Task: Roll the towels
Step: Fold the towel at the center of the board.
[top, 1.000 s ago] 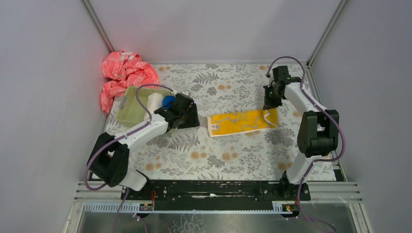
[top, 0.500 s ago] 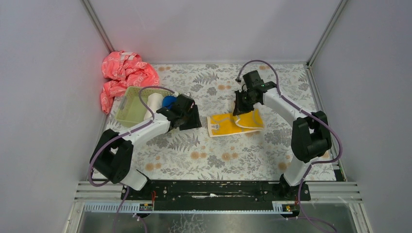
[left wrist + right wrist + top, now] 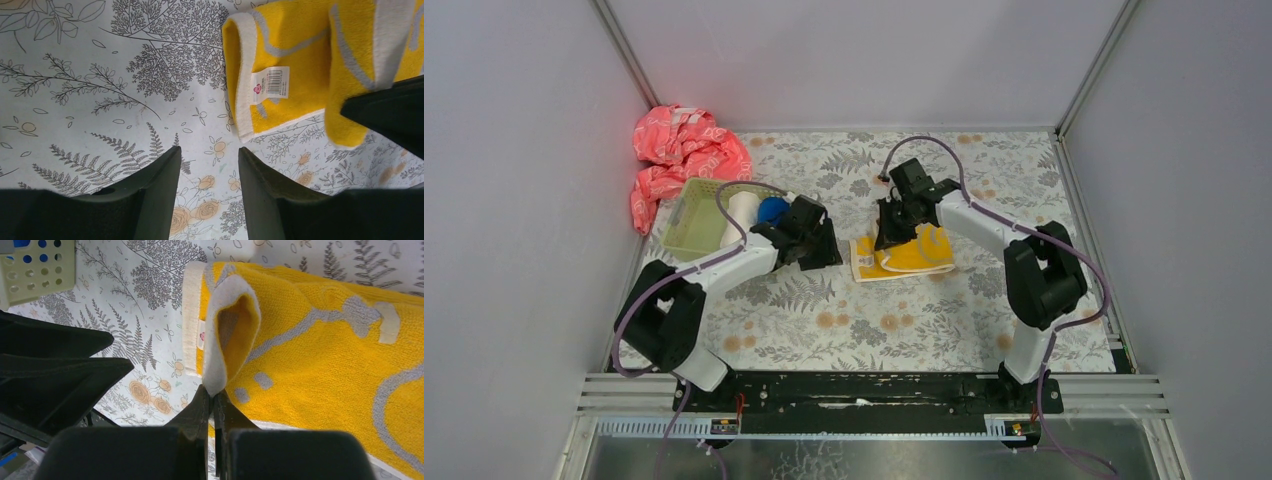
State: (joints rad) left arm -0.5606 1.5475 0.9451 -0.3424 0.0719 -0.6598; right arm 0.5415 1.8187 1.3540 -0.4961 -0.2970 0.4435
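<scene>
In the last second the right gripper [image 3: 212, 395] has travelled from the right end of the yellow towel [image 3: 921, 256] across to its left end, and it has brought the right edge with it. The towel lay flat and long on the table [image 3: 874, 320] before. Now it is doubled over itself and looks much shorter.

The jaws of this gripper are pressed together on the white border of the carried edge, which stands up as a small loop just above the lower layer. The left gripper [image 3: 209, 156] waits just beside the left end of the towel. Its jaws have narrowed a little, but a gap remains between them and nothing is in it.

In the basket [image 3: 686, 232] on the left lie a white towel [image 3: 742, 212] and a blue towel [image 3: 771, 209]. They are probably already rolled, though they are too small to be sure. I judge that this move is a fold in half before the rolling, so this towel is now in work.
</scene>
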